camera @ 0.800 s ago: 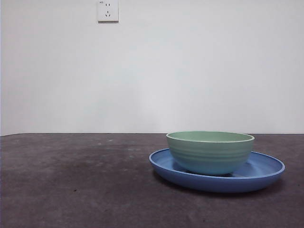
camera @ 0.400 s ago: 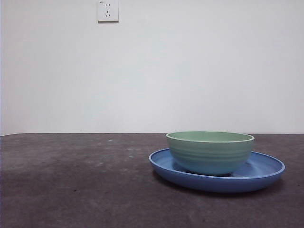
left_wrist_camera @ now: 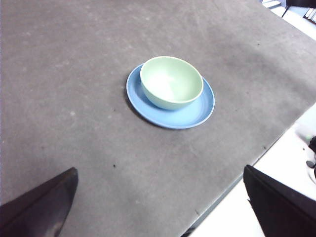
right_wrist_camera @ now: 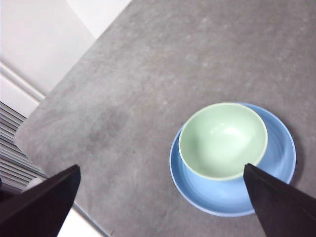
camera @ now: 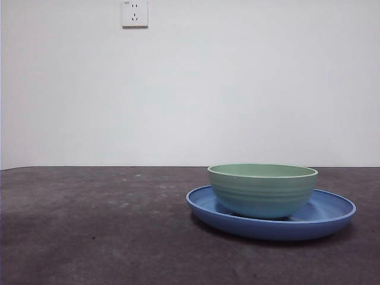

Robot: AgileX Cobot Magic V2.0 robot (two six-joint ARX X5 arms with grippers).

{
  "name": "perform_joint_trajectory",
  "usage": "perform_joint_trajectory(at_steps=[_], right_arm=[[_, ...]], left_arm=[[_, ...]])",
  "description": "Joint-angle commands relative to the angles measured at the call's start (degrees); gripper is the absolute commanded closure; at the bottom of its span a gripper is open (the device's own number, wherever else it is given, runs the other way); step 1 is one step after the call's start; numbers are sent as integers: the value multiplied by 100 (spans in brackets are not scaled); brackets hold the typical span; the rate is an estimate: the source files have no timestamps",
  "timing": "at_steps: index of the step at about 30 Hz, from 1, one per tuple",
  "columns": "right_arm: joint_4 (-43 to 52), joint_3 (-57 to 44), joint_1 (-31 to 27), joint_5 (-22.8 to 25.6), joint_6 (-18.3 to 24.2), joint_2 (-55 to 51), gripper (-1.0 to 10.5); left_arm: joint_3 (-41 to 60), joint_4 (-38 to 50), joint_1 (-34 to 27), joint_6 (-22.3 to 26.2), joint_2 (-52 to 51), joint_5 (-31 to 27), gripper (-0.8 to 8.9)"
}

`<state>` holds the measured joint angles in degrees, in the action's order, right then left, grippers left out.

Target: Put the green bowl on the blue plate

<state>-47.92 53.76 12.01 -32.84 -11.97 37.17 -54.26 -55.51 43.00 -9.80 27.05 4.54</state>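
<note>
A dark grey, faintly mottled table (camera: pixel 89 237) fills the lower part of the front view, and a plain white wall (camera: pixel 237 89) is seen behind it, with a white power socket (camera: pixel 135 13) set at the upper left of the frame. In the left wrist view the table's edge is seen at the lower right of the frame, with a pale floor beyond it; in the right wrist view a white slatted panel (right_wrist_camera: pixel 12 148) is glimpsed at the left edge. No other object is found on the table around the dishes, and only a finger of the right gripper hides part of the plate in the right wrist view. The green bowl (camera: pixel 262 190) is seated upright on the blue plate (camera: pixel 332 215), at the lower right of the front view, set toward one side of the plate rather than at its middle (a wider band of blue is left showing on the opposite side). The bowl is pale mint, round, faintly ridged around its outside, with a lighter rim; the plate is glossy, shallow, wide and raised at its rim. The left gripper (left_wrist_camera: pixel 158 207) is held high above the table with its jaws spread wide and nothing between them, well apart from the dishes. The right gripper (right_wrist_camera: pixel 163 207) is likewise spread wide and empty, poised above the bowl and plate without touching either.
</note>
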Motion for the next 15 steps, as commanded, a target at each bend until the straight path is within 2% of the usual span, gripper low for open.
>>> perform_joint_trajectory(at_steps=[1, 8, 15], right_arm=[[-216, 96, 15, 55, -120, 133, 338], [-481, 96, -299, 142, 149, 863, 338], [-463, 96, -855, 46, 874, 2011, 339]], left_arm=[[-63, 133, 46, -13, 20, -9, 219], [-66, 129, 46, -13, 20, -9, 219], [-66, 127, 46, -13, 20, -9, 219]])
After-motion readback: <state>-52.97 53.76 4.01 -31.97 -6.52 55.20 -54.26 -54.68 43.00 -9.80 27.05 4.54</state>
